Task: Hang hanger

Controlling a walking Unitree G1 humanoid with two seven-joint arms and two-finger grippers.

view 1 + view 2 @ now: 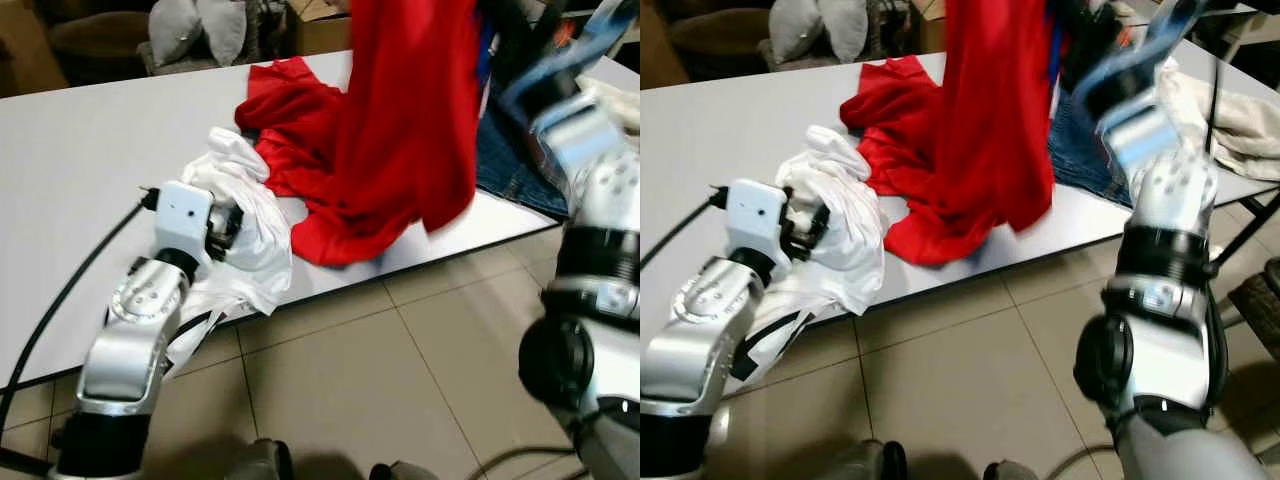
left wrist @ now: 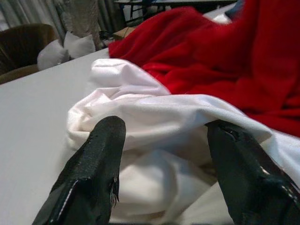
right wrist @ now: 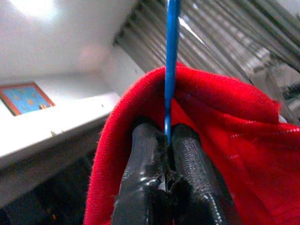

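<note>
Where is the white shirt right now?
The white shirt lies crumpled at the table's front edge, just left of the red garment, with the open left gripper right at it.
</note>
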